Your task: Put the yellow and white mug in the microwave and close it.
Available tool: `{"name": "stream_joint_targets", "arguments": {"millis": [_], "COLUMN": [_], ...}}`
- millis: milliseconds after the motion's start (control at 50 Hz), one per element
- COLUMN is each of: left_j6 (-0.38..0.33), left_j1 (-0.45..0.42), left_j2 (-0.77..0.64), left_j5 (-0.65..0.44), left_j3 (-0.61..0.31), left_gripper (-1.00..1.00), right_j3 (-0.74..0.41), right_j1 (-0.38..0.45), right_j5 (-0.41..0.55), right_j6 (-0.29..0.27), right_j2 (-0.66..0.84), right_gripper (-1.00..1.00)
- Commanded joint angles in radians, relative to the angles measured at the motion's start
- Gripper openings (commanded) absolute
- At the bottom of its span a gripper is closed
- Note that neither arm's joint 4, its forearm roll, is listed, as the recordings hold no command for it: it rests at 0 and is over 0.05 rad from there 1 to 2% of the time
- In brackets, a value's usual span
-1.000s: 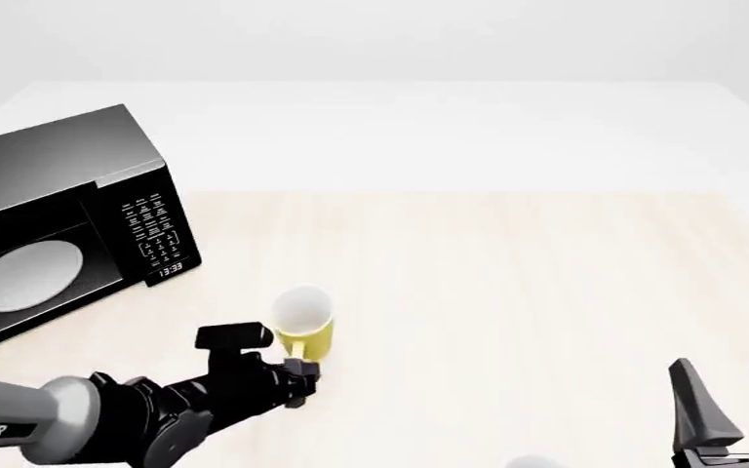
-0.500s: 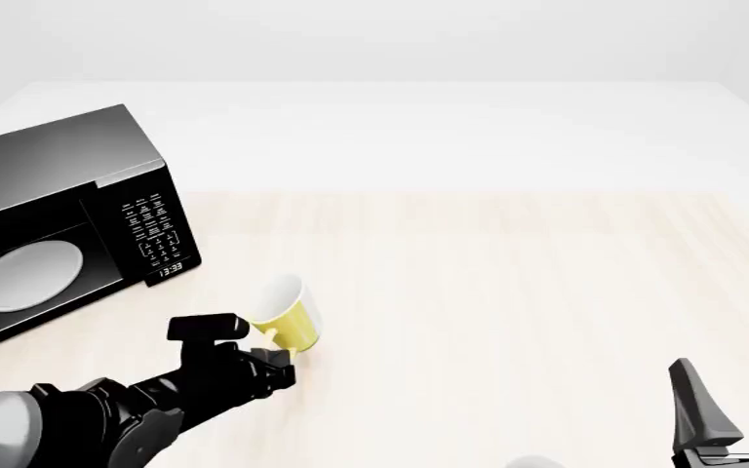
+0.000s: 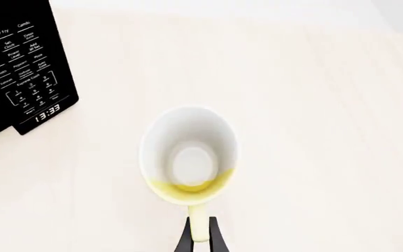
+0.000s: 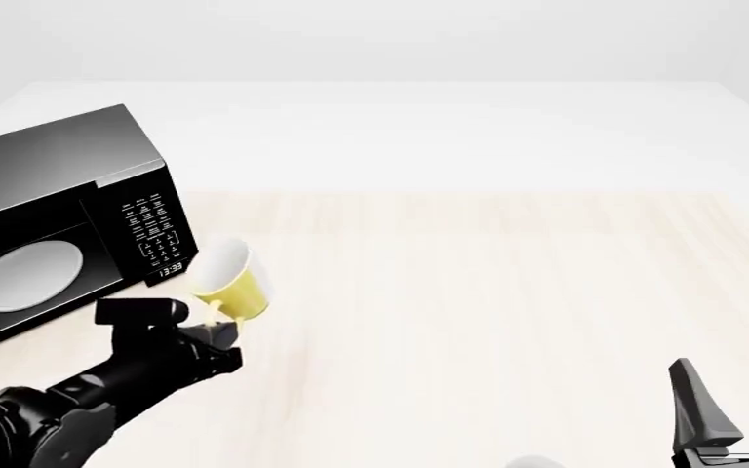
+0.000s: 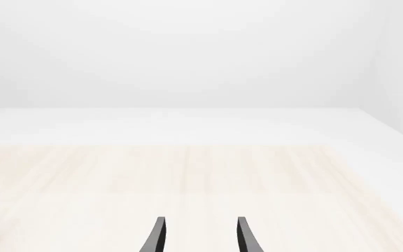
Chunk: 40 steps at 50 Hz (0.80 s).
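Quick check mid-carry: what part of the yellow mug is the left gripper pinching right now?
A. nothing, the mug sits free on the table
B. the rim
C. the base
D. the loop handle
D: in the left wrist view the left gripper has its fingers closed on either side of the yellow and white mug's handle.

Your front camera is looking down from behind the arms. Your left wrist camera is looking closely into the mug, sharing the microwave keypad. Your right wrist camera is facing forward over the table.
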<state>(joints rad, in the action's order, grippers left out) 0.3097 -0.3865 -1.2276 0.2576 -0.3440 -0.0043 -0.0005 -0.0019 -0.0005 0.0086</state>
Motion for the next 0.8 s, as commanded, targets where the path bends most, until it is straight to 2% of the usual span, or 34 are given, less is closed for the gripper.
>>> {"name": "stream_joint_targets", "arguments": {"millis": [20, 280, 380, 800], "left_j6": [-0.067, -0.108, -0.138, -0.178], "left_j1": [0.085, 0.245, 0.335, 0.535], "left_j2": [0.087, 0.143, 0.17, 0.17], "left_j5": [-0.026, -0.031, -0.027, -0.005], "left_j3": [0.02, 0.049, 0.06, 0.07], "left_gripper": [-1.0, -1.0, -1.0, -1.0], "right_j3": [0.0, 0.0, 0.0, 0.0], "right_j1": [0.0, 0.0, 0.0, 0.0], "right_j5": [0.0, 0.0, 0.0, 0.0], "right_j6": [0.0, 0.0, 0.0, 0.0], "right_j2": [0.0, 0.0, 0.0, 0.0], "right_gripper": [1.0, 1.0, 1.0, 1.0]}}
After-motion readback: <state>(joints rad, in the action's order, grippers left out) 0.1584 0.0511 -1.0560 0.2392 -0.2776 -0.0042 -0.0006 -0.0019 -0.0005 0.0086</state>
